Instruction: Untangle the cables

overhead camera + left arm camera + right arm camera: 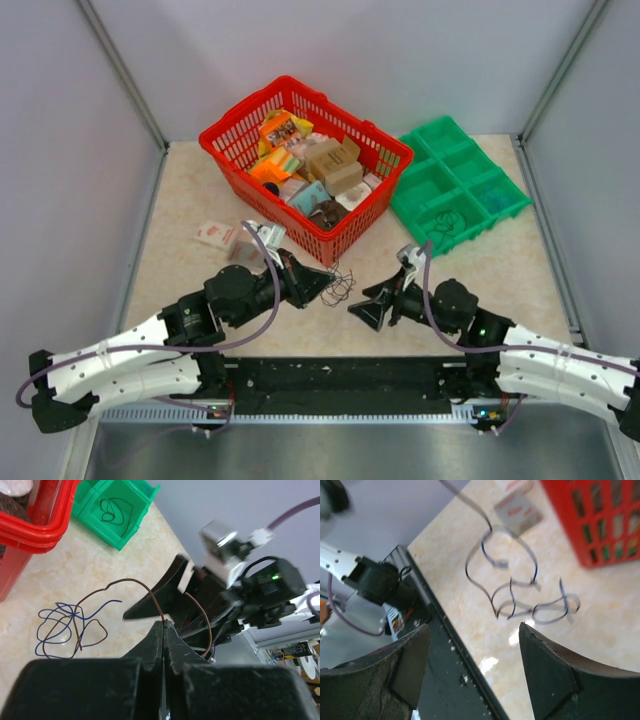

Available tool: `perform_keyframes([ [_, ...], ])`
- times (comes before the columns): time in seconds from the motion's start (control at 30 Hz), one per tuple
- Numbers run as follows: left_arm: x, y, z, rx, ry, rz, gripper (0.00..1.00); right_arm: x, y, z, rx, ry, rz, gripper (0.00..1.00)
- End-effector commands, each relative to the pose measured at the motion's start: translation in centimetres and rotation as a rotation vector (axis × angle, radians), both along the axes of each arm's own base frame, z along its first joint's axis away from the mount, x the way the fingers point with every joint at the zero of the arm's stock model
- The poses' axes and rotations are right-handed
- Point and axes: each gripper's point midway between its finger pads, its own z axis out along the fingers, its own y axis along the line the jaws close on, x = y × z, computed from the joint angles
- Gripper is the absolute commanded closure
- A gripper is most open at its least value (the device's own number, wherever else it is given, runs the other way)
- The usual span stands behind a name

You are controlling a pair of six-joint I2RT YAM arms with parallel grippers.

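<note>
Pinching one brown strand of the cables (75, 617), left tool (164, 627) is pressed together just in front of the red basket (285, 222), tangle hanging in the air there, right tool (475, 665) spread wide beside it, empty.

Brown and blue cables (75, 620), red basket (270, 205), green tray (432, 165)

Honestly nothing legible anywhere; the colourful printed cardboard cartons (283, 130) piled in the red plastic mesh basket (350, 232) carry graphics, but the lettering is way too small; same for the small white-and-red paper packet (217, 235) on the beige marbled tabletop (170, 245); blurred in the right wrist view too (517, 507).
</note>
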Motion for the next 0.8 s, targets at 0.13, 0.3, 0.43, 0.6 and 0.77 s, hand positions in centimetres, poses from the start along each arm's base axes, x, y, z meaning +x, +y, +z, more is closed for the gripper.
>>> perform_keyframes([
  [0.13,-1.1,-1.0,1.7,-0.147,0.135,-0.048,1.00,3.5,-0.4,6.7,-0.081,-0.352,-0.082,0.30],
  [0.3,-2.2,-1.9,2.9,-0.196,0.156,-0.119,1.00,5.0,0.6,7.2,-0.153,-0.422,-0.088,0.33],
  [0.43,-2.6,-2.4,2.8,-0.196,0.173,-0.151,1.00,5.7,1.1,8.4,-0.147,-0.444,-0.109,0.38],
  [0.6,-2.4,-2.4,2.5,-0.194,0.176,-0.141,1.00,4.6,1.8,9.6,-0.089,-0.452,-0.049,0.40],
  [0.77,-2.7,-2.6,2.2,-0.192,0.190,-0.160,1.00,4.1,2.1,9.8,-0.026,-0.448,-0.037,0.46],
])
